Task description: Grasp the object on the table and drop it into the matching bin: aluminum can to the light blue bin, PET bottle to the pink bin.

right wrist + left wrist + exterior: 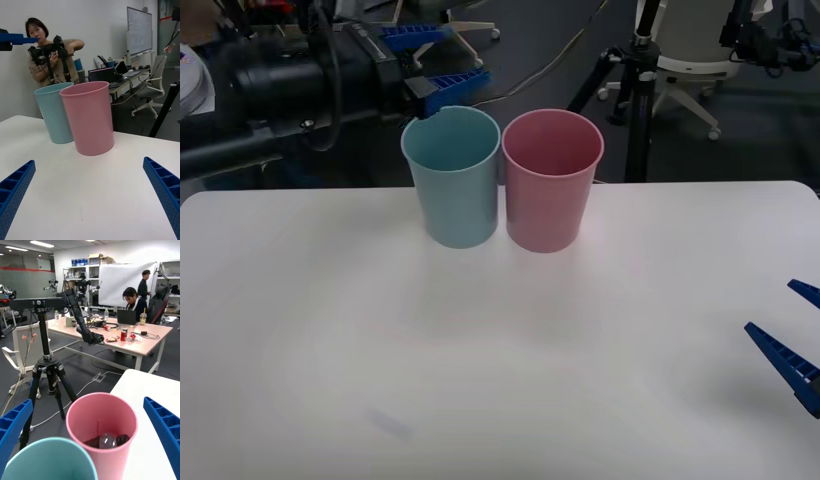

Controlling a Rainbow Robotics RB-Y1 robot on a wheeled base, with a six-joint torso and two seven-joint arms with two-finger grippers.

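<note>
The bottle (107,440) is already lying at the bottom of the pink bin (550,180), so the step in hand looks like the retreat after the drop, and doing it well means lifting the left gripper (90,442) straight up and back before swinging it aside, so that neither blue finger is catching the pink rim or the light blue bin (452,176) that is standing touching it at its 9 o'clock in the front view. In the left wrist view that gripper is hanging above the two bins with its fingers (163,435) spread wide and holding nothing; the bottle is sitting below and ahead of it, down inside the pink bin, with only its rounded clear end and dark contents showing, so how it is lying otherwise is hard to tell. The right gripper (90,198) is waiting high over the white table (330,350) at about 4 o'clock from the pink bin in the front view, well apart from it, its fingers likewise wide apart and empty. Keeping that arm parked is wise, since the bins are light and look easily tipped.
</note>
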